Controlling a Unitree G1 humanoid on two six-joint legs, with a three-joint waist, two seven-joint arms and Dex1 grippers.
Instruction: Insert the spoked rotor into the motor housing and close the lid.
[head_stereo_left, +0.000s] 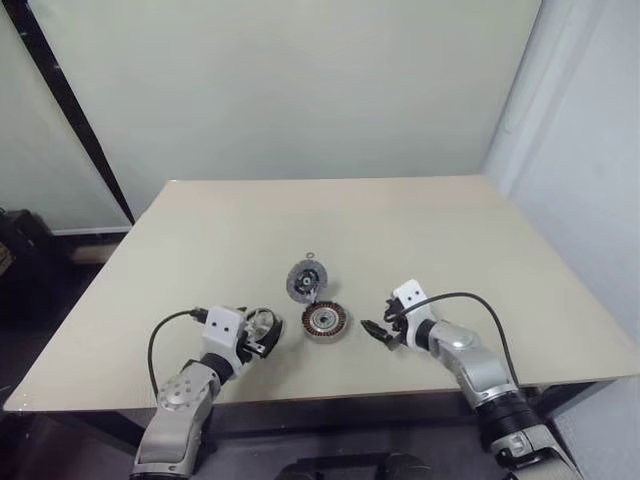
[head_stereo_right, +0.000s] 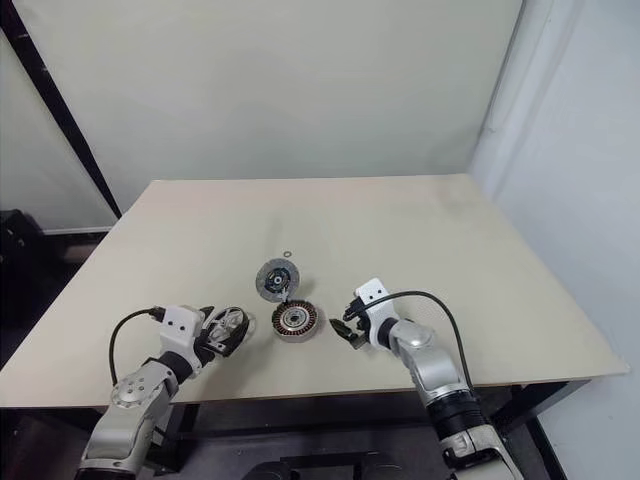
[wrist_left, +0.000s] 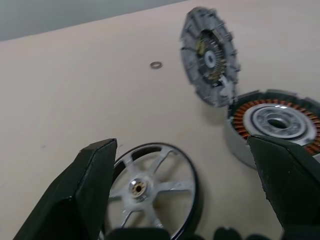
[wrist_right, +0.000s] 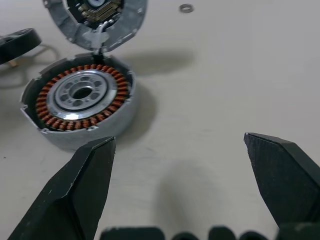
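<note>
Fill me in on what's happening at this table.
A two-armed robot is assembling a small motor. The motor housing sits on the table with its copper windings exposed, and its lid stands tilted open at the far edge. The spoked rotor lies tilted on the table between the fingers of the open left gripper, not yet lifted. The right gripper, also open and empty, hovers beside the housing. A tiny ring lies farther back.

Copper-orange windings ring the silver motor housing (wrist_right: 80, 102); the spoked rotor (wrist_left: 150, 192) looks silvery, dark-rimmed.
</note>
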